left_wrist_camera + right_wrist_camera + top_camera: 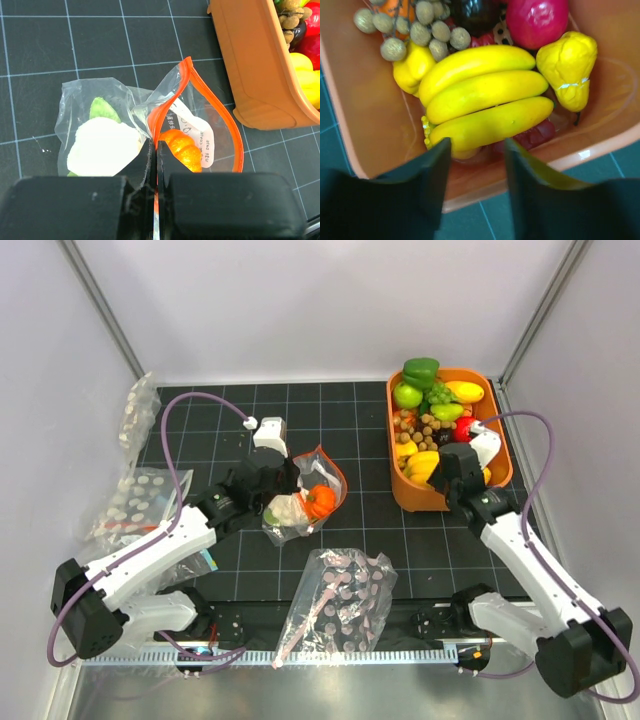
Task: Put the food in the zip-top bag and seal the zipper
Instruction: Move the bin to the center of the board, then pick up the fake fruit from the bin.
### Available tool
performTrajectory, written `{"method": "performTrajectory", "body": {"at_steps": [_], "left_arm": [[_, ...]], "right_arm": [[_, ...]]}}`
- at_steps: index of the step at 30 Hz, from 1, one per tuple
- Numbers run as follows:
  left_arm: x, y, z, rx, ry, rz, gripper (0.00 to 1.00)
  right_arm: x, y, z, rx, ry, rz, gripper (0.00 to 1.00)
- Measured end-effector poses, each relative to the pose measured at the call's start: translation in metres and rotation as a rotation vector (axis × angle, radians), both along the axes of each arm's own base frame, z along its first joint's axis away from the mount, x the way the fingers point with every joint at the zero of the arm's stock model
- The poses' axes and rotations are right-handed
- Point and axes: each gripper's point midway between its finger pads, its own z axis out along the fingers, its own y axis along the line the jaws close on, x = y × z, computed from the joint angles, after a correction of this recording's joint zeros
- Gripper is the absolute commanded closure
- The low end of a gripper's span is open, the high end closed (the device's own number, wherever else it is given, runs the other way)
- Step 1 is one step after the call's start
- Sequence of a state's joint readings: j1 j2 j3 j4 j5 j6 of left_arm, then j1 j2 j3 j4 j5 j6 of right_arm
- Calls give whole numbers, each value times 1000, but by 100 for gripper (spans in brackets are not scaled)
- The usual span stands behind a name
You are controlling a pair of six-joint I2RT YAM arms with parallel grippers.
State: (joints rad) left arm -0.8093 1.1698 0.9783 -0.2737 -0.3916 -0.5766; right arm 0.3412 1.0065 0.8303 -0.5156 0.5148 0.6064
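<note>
Since our left pincer (154, 150) is clamped shut on the near end of the zipper (220, 107), the zip-top bag (80, 100) gapes open just ahead of it, held so, we judge, for loading or sealing. Inside, the cauliflower (102, 150) lies left of the pincer and the orange piece (182, 150) just to its right. Our right pincer (477, 150), jaws apart and empty, hovers over the bananas (480, 95) in the bin (370, 125). The bin wall stands near the zipper's far right side, and a pink-dotted bag (340, 595) lies at the table's near edge.
</note>
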Motion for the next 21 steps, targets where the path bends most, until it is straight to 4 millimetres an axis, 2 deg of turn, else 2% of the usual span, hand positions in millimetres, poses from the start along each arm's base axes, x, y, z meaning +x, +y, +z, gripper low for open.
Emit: {"method": "performTrajectory", "body": {"at_steps": [1, 4, 6, 13, 21], "left_arm": [[0, 0, 0, 0, 0, 0, 100], [0, 0, 0, 0, 0, 0, 100], [0, 0, 0, 0, 0, 0, 100], [0, 0, 0, 0, 0, 0, 100], [0, 0, 0, 0, 0, 0, 100]], "right_arm": [[-3, -2, 6, 3, -21, -4, 30], [-6, -8, 17, -17, -48, -11, 25], [0, -9, 21, -42, -38, -7, 23], [58, 11, 29, -51, 11, 52, 15], [130, 26, 36, -81, 27, 61, 14]]}}
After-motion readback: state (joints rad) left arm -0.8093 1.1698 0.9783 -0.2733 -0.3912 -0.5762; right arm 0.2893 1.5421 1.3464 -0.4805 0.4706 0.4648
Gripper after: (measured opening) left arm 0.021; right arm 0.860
